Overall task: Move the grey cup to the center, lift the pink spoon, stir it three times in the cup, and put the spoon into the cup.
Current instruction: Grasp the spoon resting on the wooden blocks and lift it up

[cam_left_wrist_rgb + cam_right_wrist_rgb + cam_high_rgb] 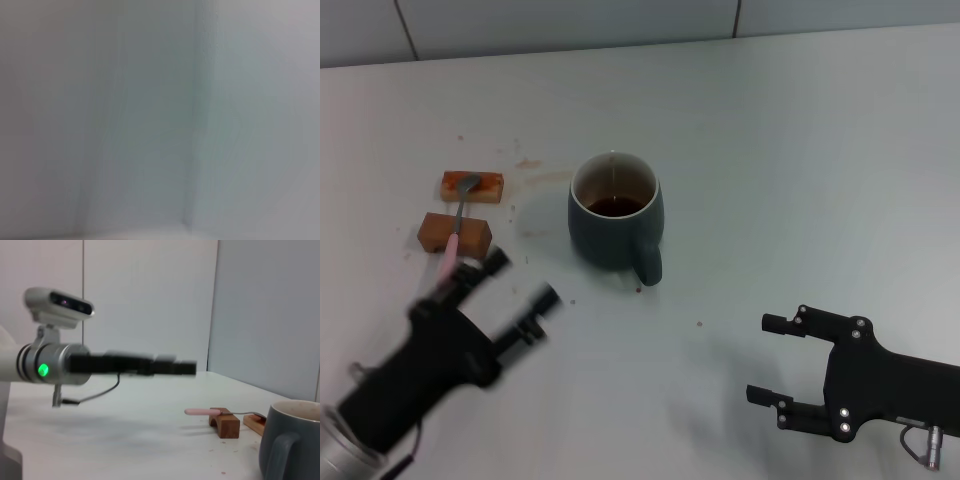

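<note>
So far, cup: the grey cup (616,210) stands mid-tabletop, beyond and right of the left gripper (515,288)
Spoon: the pink spoon (457,222) lies unlifted on brown blocks (455,232), just ahead of that gripper, fingers apart
Right gripper (772,358): spread, empty, well apart from cup
Left: lift, stir, drop

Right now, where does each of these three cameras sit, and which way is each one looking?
Head view: on the robot's head, looking down at the table, grey cup, pink spoon; both arms show, left gripper and right gripper with fingers open.
Left wrist view: only a featureless pale blur; nothing identifiable.
Right wrist view: low beside the cup, facing across the table at the left arm.
Shared: head and right wrist views both show cup, spoon, wooden blocks.
</note>
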`<state>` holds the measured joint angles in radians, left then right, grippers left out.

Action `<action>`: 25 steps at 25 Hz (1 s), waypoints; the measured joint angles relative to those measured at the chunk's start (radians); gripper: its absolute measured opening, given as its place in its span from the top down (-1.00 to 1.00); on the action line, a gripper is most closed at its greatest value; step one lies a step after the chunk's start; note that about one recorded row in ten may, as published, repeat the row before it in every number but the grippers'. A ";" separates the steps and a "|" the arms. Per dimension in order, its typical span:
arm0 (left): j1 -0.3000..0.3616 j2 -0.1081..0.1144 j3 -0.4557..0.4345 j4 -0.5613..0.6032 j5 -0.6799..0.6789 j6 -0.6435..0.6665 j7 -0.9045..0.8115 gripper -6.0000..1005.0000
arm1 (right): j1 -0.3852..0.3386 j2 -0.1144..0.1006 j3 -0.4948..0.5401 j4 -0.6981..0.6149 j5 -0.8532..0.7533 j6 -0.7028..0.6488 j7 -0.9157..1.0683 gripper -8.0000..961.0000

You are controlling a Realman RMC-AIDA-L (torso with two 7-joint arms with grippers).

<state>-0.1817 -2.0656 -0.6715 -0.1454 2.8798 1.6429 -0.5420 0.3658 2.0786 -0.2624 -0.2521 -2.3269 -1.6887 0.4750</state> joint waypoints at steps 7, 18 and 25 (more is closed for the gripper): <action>0.040 -0.002 -0.285 -0.001 -0.001 -0.006 -0.561 -0.60 | 0.001 -0.001 0.000 -0.004 0.000 0.000 0.000 -0.53; 0.048 -0.002 -0.334 0.000 0.008 -0.189 -0.962 -0.60 | 0.002 -0.003 -0.006 -0.015 0.000 0.000 0.000 -0.53; 0.049 -0.005 -0.322 -0.009 0.009 -0.279 -1.044 -0.59 | 0.002 -0.003 -0.008 -0.019 -0.004 0.000 0.001 -0.53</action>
<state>-0.1332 -2.0707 -0.9934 -0.1546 2.8886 1.3641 -1.5860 0.3682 2.0754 -0.2700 -0.2706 -2.3304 -1.6890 0.4755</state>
